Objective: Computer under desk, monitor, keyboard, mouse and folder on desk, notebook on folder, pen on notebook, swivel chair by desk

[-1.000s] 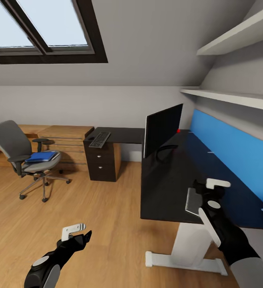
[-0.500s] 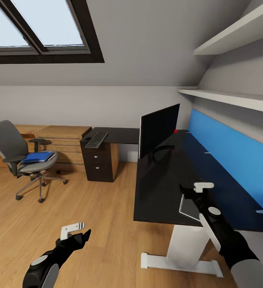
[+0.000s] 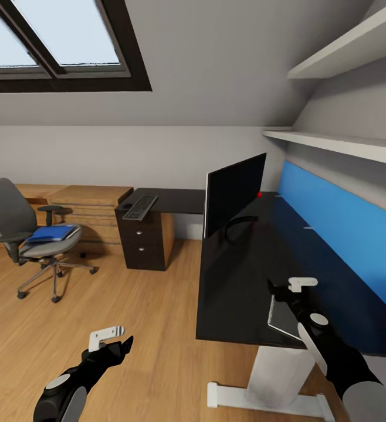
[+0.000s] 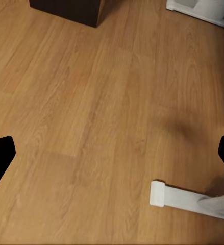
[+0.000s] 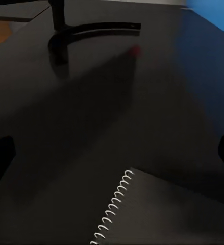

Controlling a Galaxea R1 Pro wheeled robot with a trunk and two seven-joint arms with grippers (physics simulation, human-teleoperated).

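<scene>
**A:** At the lower right of the head view, the right gripper [image 3: 291, 285] hovers over the near end of the desk [image 3: 246, 264], with the notebook [image 3: 282, 316] just under it on the black top. Its wrist view shows the notebook's wire spiral [image 5: 112, 209] and dark fingertips at either edge, so the claw stands apart, clamped on nothing.

**B:** And the left gripper [image 3: 112, 341]?

**A:** Low at the lower left, above bare wood floor, fingers likewise spread.

**B:** How will the notebook handle?

**A:** Thin, light, probably a bit floppy, and flat against the top, so I'd pinch it at the edge nearest the desk's rim, or by the stiffer spiral side. Whether it overhangs the rim is hard to say from here.

**B:** Where does it go?

**A:** Onto the folder [image 3: 51, 233], which lies on the swivel chair [image 3: 23, 225] at the middle left. The keyboard [image 3: 140, 207] lies on the desk's far wing, the monitor [image 3: 234, 190] stands at centre.
</scene>
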